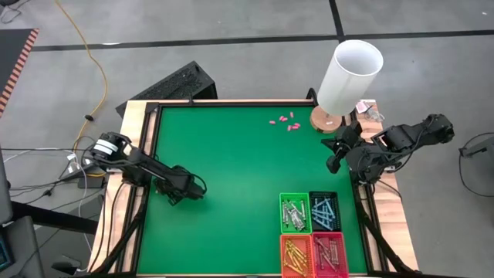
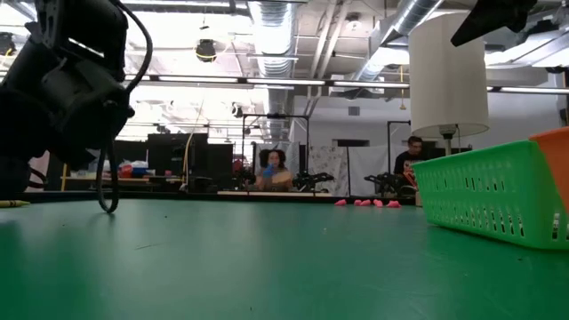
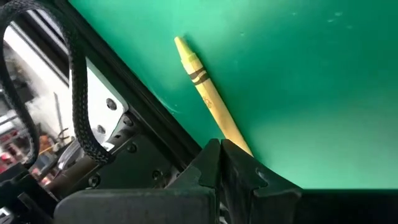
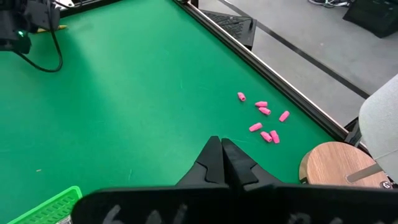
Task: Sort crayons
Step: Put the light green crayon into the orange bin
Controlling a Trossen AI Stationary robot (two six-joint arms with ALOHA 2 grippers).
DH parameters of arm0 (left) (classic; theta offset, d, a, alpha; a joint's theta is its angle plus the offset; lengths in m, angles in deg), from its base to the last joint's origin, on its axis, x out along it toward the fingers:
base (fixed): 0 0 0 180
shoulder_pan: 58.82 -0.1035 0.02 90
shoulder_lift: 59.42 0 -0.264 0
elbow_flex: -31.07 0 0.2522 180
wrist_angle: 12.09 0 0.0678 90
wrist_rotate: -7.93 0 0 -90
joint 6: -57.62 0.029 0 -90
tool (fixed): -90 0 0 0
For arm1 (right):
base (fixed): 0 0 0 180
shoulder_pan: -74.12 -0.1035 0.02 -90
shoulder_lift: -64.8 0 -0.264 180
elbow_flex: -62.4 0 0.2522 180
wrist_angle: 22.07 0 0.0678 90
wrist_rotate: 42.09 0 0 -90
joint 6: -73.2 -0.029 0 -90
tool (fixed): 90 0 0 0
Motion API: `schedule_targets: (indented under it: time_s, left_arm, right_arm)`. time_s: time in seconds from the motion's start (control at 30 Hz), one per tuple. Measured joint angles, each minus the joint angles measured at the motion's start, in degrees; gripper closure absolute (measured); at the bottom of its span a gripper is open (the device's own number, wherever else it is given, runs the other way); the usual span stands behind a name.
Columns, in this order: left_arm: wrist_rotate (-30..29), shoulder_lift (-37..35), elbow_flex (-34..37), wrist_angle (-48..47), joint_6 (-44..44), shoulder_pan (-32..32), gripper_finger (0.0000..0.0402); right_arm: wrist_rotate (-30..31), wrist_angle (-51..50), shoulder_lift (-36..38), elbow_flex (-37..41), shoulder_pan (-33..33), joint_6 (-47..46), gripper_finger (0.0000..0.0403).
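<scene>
Crayons (image 1: 309, 232) already fill the four small bins at the near right of the desk (image 1: 231, 177): grey-white ones in the green bin (image 1: 294, 211), light blue in the black bin (image 1: 324, 211), yellow-orange in the orange bin (image 1: 296, 255) and brownish-red in the red bin (image 1: 329, 253). One yellow crayon (image 3: 208, 99) is left out, lying flat on the green mat close to the desk's left rail, just ahead of the left hand (image 3: 221, 147), whose fingers are pressed together with nothing between them. The right hand (image 4: 221, 149) is likewise pressed together and holding nothing, waiting above the desk's right edge near the lamp (image 1: 349, 73) with the wooden base. The step in hand looks like picking up that last stray, so the left hand would need to spread first, then come down with one finger on each side of the crayon's middle, across its length and not along it, so the round stick does not roll or pivot out. The dark rail runs close beside the crayon, leaving little room for the finger on that side; approaching from the open mat side seems safer. Between the crayon and the bins the mat is bare and wide, so the carry to the orange bin is unobstructed. The pink stubs (image 1: 287, 122) sit far off near the lamp, well clear of that path.
</scene>
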Motion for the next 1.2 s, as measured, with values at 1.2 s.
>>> schedule_targets:
  time_s: [1.2]
  left_arm:
    - [-8.62,6.06,-23.69,8.12,9.27,1.52,0.0401]
  right_arm:
    - [-0.14,0.01,-0.04,0.00,-0.02,0.02,0.0403]
